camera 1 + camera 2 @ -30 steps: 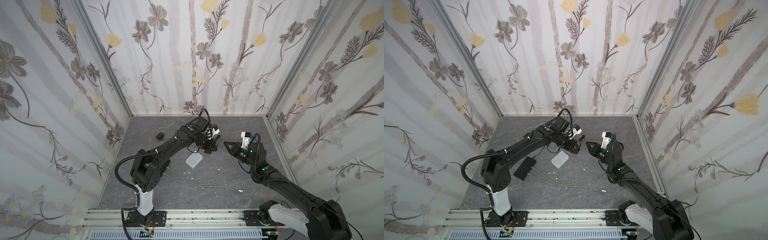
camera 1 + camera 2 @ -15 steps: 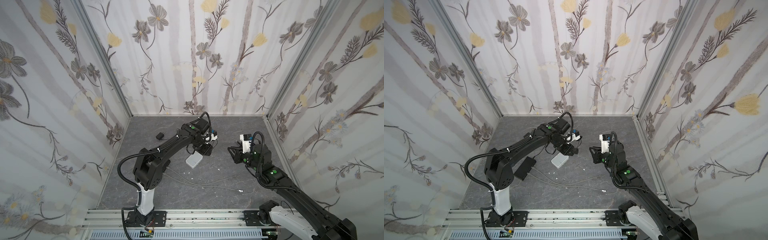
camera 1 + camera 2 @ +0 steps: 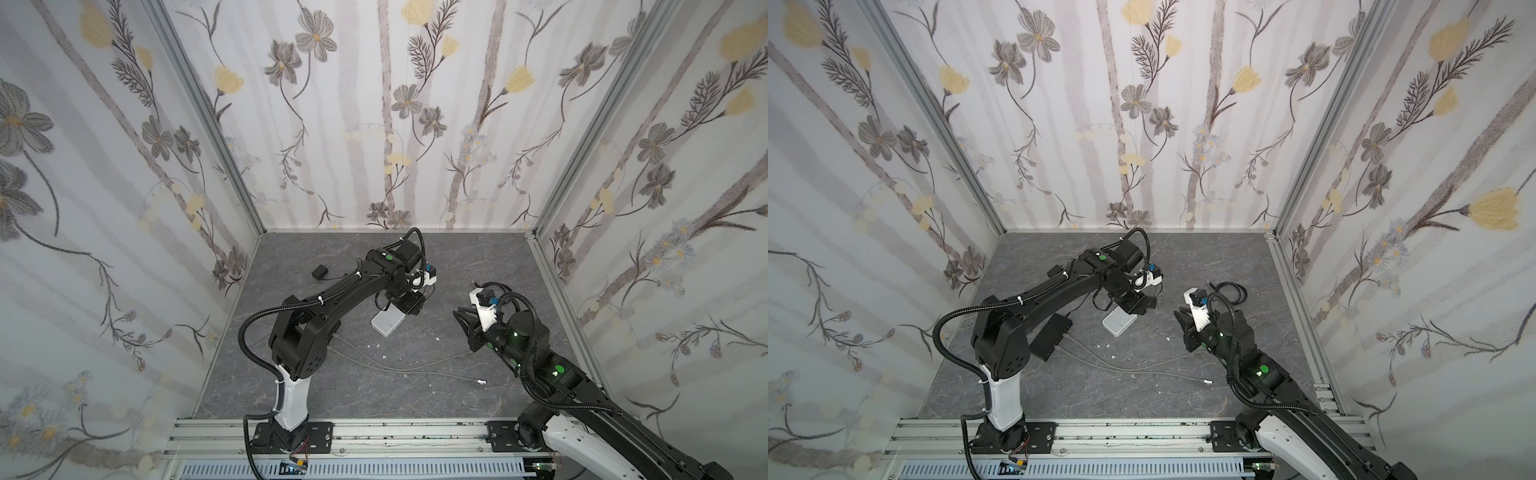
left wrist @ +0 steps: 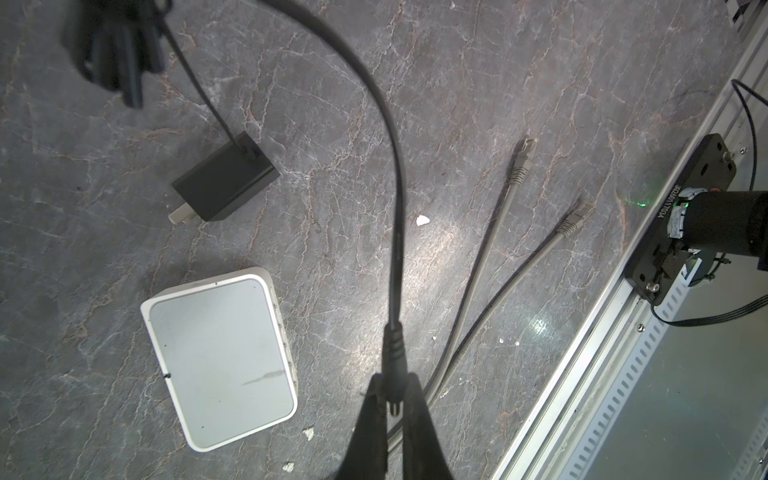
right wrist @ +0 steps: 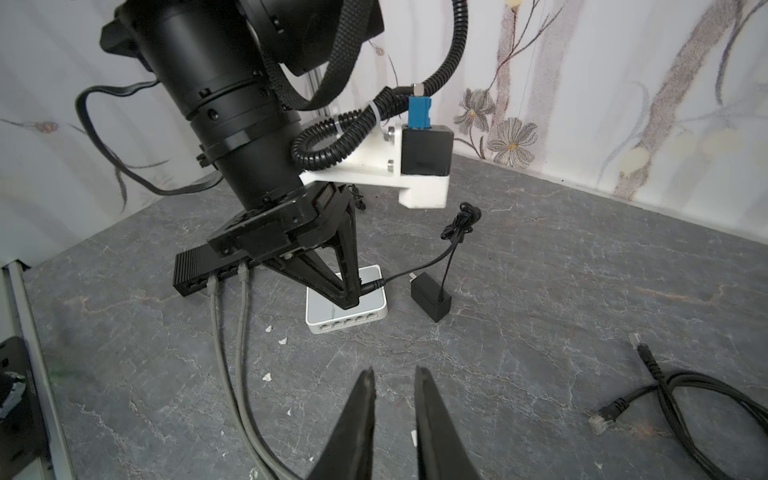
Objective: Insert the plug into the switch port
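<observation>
The left gripper (image 4: 392, 392) pinches the plug (image 4: 395, 349). The plug is thin, round and black, with a ribbed rubber neck, and the two pointed black fingers are squeezed tight on it. Its smooth black cord (image 4: 390, 166) bends in a big curve to a boxy black power adapter (image 4: 224, 180) that lies flat on the floor (image 4: 540, 83). The floor is gray and looks like stone with pale cracks. The switch (image 3: 387, 323) is a small white plastic box with round corners and a smooth flat top. A row of five little square ports (image 5: 347, 325) runs along one side. In both top views the left gripper hangs over the switch's 1 o'clock corner, so the plug is close to the switch but not pushed in. The adapter lies at 10 o'clock from the switch. The right gripper (image 5: 395, 376) is at 3 o'clock, well apart, with its fingers a little way apart and nothing between them. Two gray cables (image 4: 494, 232) with ribbed ends lie on the floor.
</observation>
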